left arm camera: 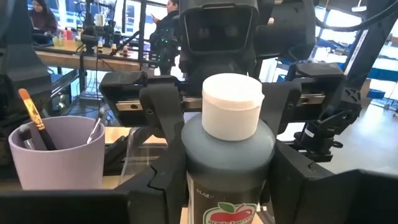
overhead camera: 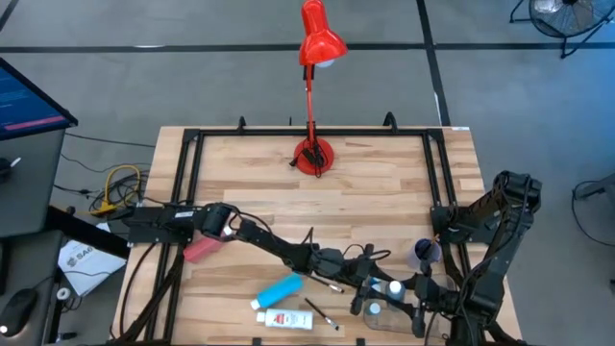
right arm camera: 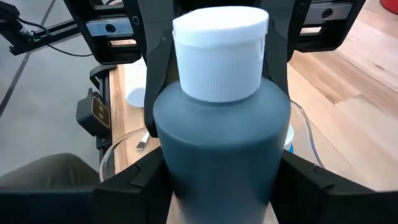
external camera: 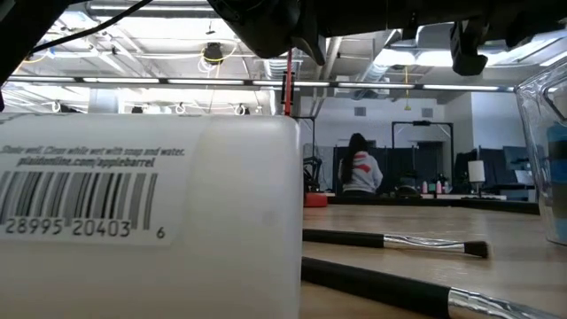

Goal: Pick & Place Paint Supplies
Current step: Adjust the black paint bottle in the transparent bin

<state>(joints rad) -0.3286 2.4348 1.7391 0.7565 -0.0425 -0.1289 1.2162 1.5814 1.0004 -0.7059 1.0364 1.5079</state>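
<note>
Both arms on one dark paint bottle, mid-handoff by the look of it

From my seat, the dark paint bottle with the white cap sits upright between the left gripper and right gripper, just over the clear tray near the lilac cup. Each wrist view shows fingers pressed against the bottle's sides, so both look clamped on it. I'd guess rigid plastic, smooth and a bit slippery, moderately heavy if full. Grab the straight body below the shoulder, not the cap. Blue tube and white tube lie on the table, with brushes close by.
</note>
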